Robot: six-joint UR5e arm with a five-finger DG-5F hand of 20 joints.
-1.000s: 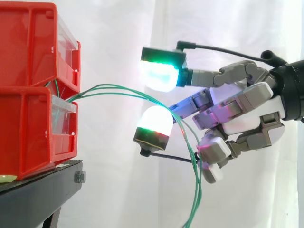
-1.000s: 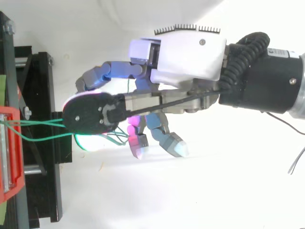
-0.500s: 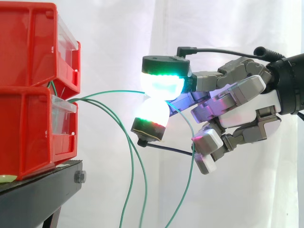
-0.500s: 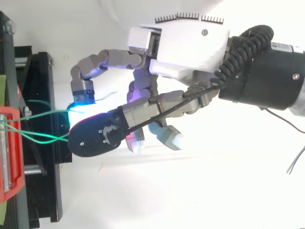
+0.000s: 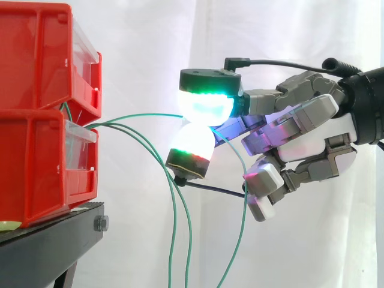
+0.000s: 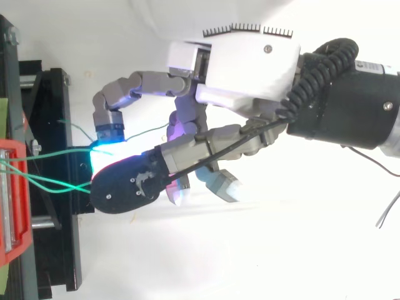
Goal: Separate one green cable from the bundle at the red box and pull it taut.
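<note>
Green cable (image 5: 144, 115) leaves the gap between the red bins (image 5: 42, 162) at the left. Two other cables (image 5: 174, 228) droop away below it, apart from it. It runs in a shallow arc to my glowing pads (image 5: 207, 105), which pinch it, and its tail hangs under my hand (image 5: 312, 129). I judge that a straight draw rightward with a firm pinch, stopping once the arc flattens, will serve best.

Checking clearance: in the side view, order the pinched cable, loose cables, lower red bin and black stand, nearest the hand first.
1. Pinched cable, between the fingers of the hand.
2. Loose cables, hanging just left.
3. Lower red bin, far left.
4. Black stand, lower left.
</note>
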